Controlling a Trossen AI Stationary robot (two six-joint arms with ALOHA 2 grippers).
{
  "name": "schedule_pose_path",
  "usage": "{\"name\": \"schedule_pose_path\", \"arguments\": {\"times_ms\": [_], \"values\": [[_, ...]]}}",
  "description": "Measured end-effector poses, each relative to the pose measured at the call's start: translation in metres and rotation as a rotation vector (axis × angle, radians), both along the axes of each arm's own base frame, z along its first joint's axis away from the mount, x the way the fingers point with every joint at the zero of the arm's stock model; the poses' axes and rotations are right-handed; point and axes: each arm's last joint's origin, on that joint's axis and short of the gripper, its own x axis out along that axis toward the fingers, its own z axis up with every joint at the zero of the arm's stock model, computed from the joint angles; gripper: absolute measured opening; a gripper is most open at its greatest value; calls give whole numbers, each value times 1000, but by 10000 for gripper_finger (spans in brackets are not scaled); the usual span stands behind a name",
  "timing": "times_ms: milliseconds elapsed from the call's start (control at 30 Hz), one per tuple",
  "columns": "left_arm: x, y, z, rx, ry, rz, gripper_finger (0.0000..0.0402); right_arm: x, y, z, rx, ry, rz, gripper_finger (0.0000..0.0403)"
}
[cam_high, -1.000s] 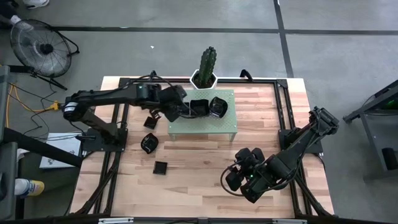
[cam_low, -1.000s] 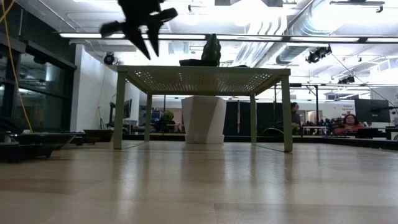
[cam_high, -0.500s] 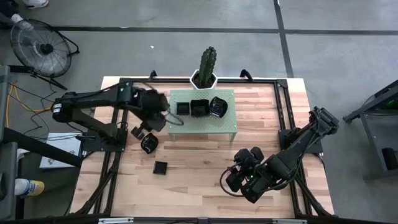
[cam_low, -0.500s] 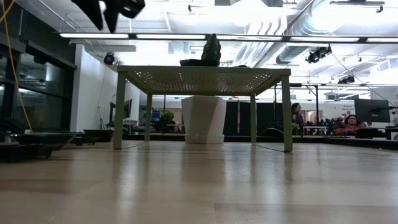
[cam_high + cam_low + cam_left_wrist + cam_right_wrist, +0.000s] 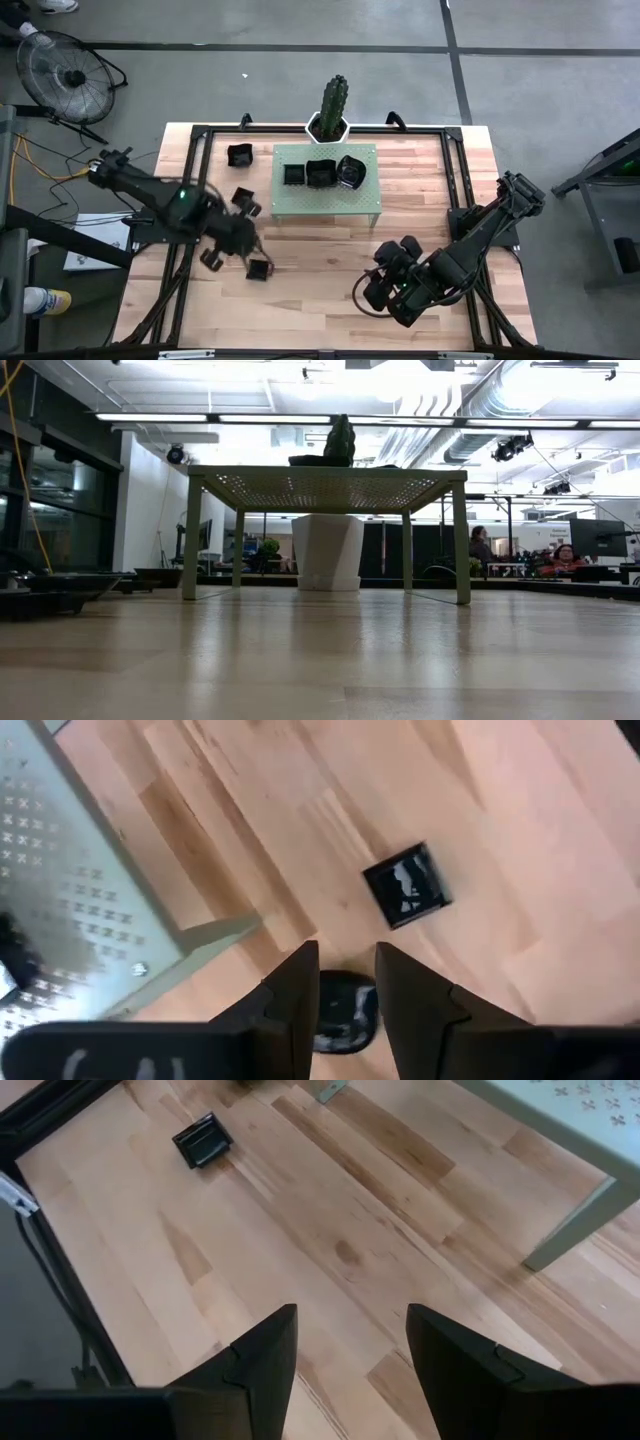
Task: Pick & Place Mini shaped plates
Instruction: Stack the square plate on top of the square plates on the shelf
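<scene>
Your left gripper (image 5: 345, 982) has its jaws apart and empty. A glossy black round mini plate (image 5: 340, 1010) sits well beneath them; a glossy black square mini plate (image 5: 407, 884) lies just ahead. Risk: close off-centre and a finger rides the raised rim, flipping it. Right gripper (image 5: 350, 1342) waits, jaws apart, empty.

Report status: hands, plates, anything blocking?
Left hand open, empty, over round plate on table. Right hand open, idle, front right. Three plates on green stand. Nothing blocking.
</scene>
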Motion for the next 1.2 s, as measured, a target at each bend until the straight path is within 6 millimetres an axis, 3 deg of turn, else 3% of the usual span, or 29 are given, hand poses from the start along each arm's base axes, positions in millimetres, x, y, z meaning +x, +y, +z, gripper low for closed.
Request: {"name": "schedule_pose_path", "arguments": {"times_ms": [167,367,567,933,1200], "values": [[-8,-36,-11,-35,-25,75,97,1,3,1,-13,-6,47,184],[-17,-77,-53,-29,20,131,97,-1,7,1,-17,1,86,184],[-12,-102,-94,-36,43,162,97,-1,8,1,-20,7,109,184],[9,-121,-149,82,44,188,97,-1,8,1,-23,21,136,184],[19,-112,-180,144,132,237,97,-1,8,1,-33,26,148,184]]}}
